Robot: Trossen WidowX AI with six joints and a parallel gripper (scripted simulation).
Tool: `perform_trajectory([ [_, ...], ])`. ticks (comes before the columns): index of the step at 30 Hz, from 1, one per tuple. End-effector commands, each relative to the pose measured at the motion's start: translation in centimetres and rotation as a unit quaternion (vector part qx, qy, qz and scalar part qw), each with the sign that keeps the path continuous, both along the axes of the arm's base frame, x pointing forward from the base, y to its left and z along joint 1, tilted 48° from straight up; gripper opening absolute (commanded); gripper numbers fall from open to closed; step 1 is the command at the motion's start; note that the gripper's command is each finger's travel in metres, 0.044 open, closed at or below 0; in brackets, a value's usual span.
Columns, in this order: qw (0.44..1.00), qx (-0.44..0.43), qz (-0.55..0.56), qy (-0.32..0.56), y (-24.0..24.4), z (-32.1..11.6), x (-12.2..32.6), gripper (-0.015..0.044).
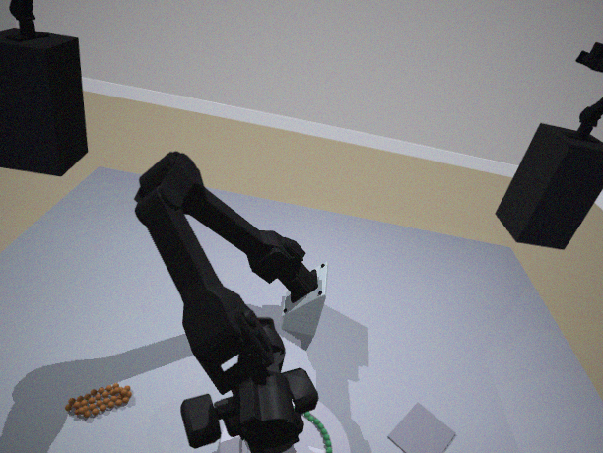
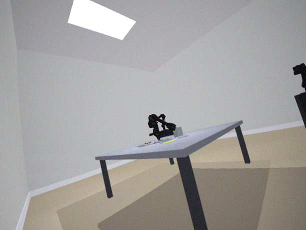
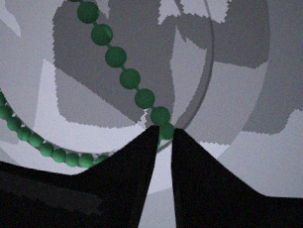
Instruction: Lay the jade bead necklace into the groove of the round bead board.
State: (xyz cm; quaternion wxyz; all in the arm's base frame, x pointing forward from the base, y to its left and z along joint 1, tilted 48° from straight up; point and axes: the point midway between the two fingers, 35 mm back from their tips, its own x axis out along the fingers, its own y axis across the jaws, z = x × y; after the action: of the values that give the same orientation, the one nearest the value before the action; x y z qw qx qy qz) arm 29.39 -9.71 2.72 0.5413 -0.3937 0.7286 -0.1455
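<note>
The round bead board (image 1: pixel 339 435) (image 3: pixel 243 106) lies on the table, partly hidden by the arm in the top view. The jade bead necklace (image 1: pixel 320 429) (image 2: pixel 164 139) (image 3: pixel 130 78) is a string of green beads. In the wrist view, one stretch follows the board's curved groove line at lower left. Another stretch runs diagonally across the inner disc up to my fingertips, its beads looking larger and nearer the camera. My gripper (image 3: pixel 164 134) is shut on the necklace, with a bead at the fingertips, over the groove line. The fingertips are hidden in the top view.
An orange bead string (image 1: pixel 100 400) (image 2: pixel 148 143) lies folded left of the board. A flat grey square (image 1: pixel 421 429) lies to its right. A pale grey wedge-shaped block (image 1: pixel 304 317) (image 2: pixel 178 131) stands behind the board. A thin yellow piece (image 2: pixel 168 142) lies beside the board in the exterior view.
</note>
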Motion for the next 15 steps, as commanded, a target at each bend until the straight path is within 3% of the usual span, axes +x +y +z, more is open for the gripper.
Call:
perform_trajectory([
  [1, 1.0, 0.001, 0.001, 0.0, 0.38, 0.24, 0.05, 0.0],
  [15, 1.0, 0.0, 0.003, 0.001, 0.2, 0.29, -0.01, 0.0],
])
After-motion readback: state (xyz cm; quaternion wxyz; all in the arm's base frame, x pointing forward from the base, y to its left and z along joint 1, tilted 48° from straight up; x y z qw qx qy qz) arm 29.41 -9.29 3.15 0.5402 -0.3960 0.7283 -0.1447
